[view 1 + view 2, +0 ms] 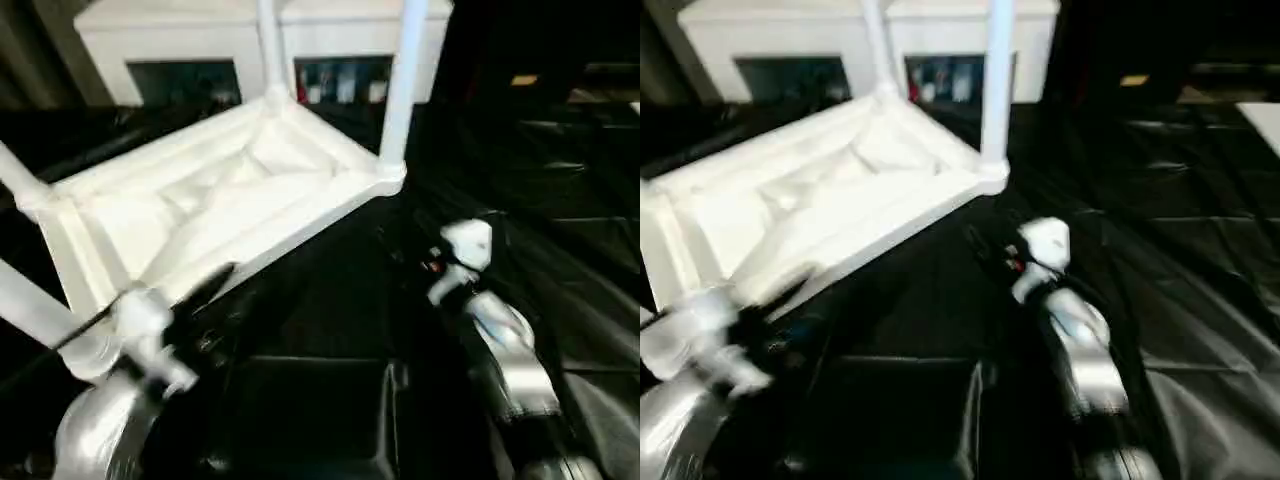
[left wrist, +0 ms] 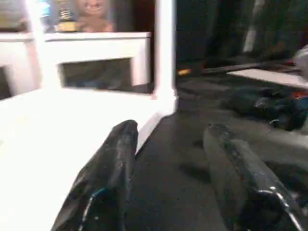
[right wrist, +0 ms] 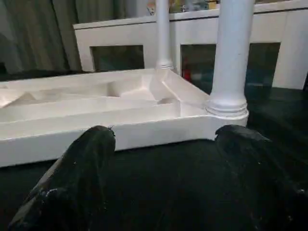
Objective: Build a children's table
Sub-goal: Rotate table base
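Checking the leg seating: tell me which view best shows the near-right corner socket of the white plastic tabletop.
The right wrist view: the corner socket sits close and unobstructed, with the white tube leg standing upright in it. The eye views show it smaller from above; the left wrist view shows it from farther off.

No legible text, label, brand, number or sign is found in any view. The coloured items behind the glass fronts of the white cabinet [image 1: 250, 45] are too blurred to read, and the tabletop [image 3: 96, 106] lying in front of that cabinet carries no readable marking.
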Controlling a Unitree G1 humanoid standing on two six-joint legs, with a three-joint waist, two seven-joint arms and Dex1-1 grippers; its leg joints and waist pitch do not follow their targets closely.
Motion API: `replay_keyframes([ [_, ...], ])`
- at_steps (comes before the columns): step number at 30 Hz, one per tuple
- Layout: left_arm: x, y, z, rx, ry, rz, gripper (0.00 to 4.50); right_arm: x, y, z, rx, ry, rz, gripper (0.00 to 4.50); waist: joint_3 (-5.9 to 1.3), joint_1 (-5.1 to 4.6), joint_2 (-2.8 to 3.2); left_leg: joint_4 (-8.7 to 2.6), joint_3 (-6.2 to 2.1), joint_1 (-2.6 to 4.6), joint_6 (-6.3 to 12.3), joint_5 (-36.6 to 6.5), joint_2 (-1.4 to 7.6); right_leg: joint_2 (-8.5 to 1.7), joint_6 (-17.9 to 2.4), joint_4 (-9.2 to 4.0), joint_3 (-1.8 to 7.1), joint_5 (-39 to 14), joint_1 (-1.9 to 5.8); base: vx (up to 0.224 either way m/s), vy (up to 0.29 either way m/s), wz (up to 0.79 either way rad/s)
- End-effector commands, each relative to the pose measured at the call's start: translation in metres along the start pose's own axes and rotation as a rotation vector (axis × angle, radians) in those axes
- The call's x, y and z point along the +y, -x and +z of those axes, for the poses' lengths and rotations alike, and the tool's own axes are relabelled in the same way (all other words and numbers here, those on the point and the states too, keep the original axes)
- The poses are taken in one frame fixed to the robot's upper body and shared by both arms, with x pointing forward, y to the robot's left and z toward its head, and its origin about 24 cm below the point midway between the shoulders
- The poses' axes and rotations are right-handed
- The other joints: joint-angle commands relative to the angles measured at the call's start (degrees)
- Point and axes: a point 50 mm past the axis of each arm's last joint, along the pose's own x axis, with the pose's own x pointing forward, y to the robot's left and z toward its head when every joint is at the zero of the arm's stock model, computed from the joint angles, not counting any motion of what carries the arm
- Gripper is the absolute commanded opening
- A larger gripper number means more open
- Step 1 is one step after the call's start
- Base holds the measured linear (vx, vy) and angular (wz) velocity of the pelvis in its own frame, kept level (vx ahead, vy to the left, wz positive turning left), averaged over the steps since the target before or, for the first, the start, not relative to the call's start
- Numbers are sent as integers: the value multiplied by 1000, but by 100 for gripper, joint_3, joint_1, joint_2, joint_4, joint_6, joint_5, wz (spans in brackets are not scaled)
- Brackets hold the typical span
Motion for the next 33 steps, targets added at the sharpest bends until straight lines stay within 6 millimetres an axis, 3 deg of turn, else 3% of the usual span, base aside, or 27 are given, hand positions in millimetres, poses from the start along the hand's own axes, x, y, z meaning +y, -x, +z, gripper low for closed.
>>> replay_keyframes([
  [1, 10, 10, 0, -9, -66, 105, 282, 7, -1, 3, 5, 6, 33, 389, -329, 5, -45, -512, -134, 122, -26, -2430, 192, -237, -733, -593, 160, -2575, 116, 0, 0, 0],
  [2, 19, 26, -1, -34, -119, 279, 292, 10, 5, 3, 26, -3, 35, 389, -324, 3, -63, -524, -143, 92, -16, -2357, 194, -227, -707, -586, 159, -2412, 129, 0, 0, 0],
  [3, 21, 30, 0, -40, -135, 333, 305, 11, 6, 3, 28, -6, 35, 389, -318, 0, -120, -527, -137, 81, -19, -2372, 200, -222, -659, -597, 157, -2349, 133, 0, 0, 0],
  [6, 27, 43, 3, -66, -189, 480, 327, 14, 8, 4, 31, -23, 41, 389, -315, -1, -97, -533, -147, 93, -15, -2521, 197, -226, -620, -605, 149, -2486, 105, 0, 0, 0],
  [7, 28, 48, 5, -81, -186, 551, 327, 15, 8, 5, 31, -25, 43, 389, -289, -10, -187, -538, -147, 83, -13, -2590, 194, -213, -538, -629, 148, -2625, 90, 0, 0, 0],
  [8, 28, 50, 6, -91, -178, 590, 348, 16, 8, 6, 30, -27, 46, 389, -296, 12, -139, -542, -160, 98, -30, -2619, 194, -228, -478, -631, 156, -2740, 72, 0, 0, 0],
  [11, 23, 54, 6, -109, -167, 655, 364, 17, 8, 8, 34, -30, 53, 389, -292, 3, -147, -566, -186, 114, -109, -2830, 205, -218, -382, -659, 149, -2850, 39, 0, 0, 0],
  [17, 19, 59, 4, -105, -159, 735, 407, 20, 10, 8, 45, -26, 66, 389, -307, -20, -161, -596, -205, 64, -105, -2836, 204, -216, -390, -643, 134, -2446, 90, 0, 0, 0],
  [20, 34, 58, 11, -136, -217, 776, 444, 21, 11, 9, 47, -30, 79, 389, -313, -10, -193, -579, -188, 85, -55, -2799, 189, -206, -405, -648, 140, -2381, 68, 0, 0, 0],
  [23, 55, 51, 25, -188, -248, 820, 444, 22, 12, 6, 66, -23, 81, 389, -323, 10, -153, -566, -182, 116, -75, -2758, 184, -190, -489, -634, 137, -2227, 48, 0, 0, 0],
  [28, 66, 45, 38, -220, -265, 836, 444, 21, 13, 3, 82, -15, 63, 389, -350, 3, -133, -571, -194, 84, -110, -2591, 191, -196, -630, -566, 125, -1834, 96, 0, 0, 0],
  [30, 44, 37, 27, -163, -227, 653, 444, 20, 14, 3, 84, -19, 55, 389, -376, 18, -126, -562, -180, 79, -50, -2417, 208, -210, -740, -551, 137, -1514, 106, 0, 0, 0],
  [33, 24, 38, 13, -101, -246, 514, 444, 20, 15, 2, 87, -19, 60, 389, -396, 40, -138, -543, -154, 72, 75, -2251, 219, -215, -809, -543, 153, -1213, 116, 0, 0, 0],
])
